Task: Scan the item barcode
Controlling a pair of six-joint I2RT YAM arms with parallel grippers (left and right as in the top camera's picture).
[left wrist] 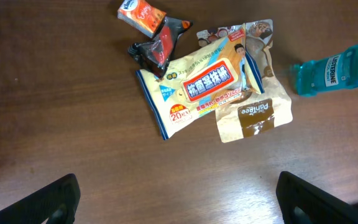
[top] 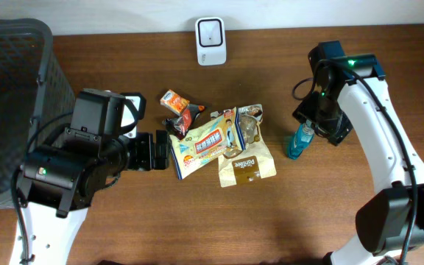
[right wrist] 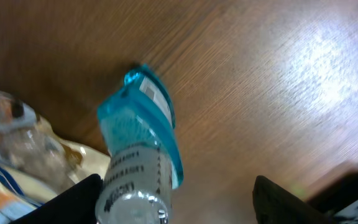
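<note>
The translucent blue plastic mouthwash bottle [top: 297, 143] stands upright, right of the white box-shaped scanner [top: 211, 40] and nearer the robot. The right gripper [right wrist: 182, 202] straddles it, jaws apart (probably lining up a grasp). The left gripper [top: 153, 151] waits wide open.

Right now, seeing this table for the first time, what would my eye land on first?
Likely the bright heap of crinkly snack and wipe packets in the middle of the brown wooden table. Next, the clear turquoise plastic mouthwash bottle just right of the heap, its neck between the open fingers of the right gripper. A small white boxy device sits at the table's far edge.
</note>
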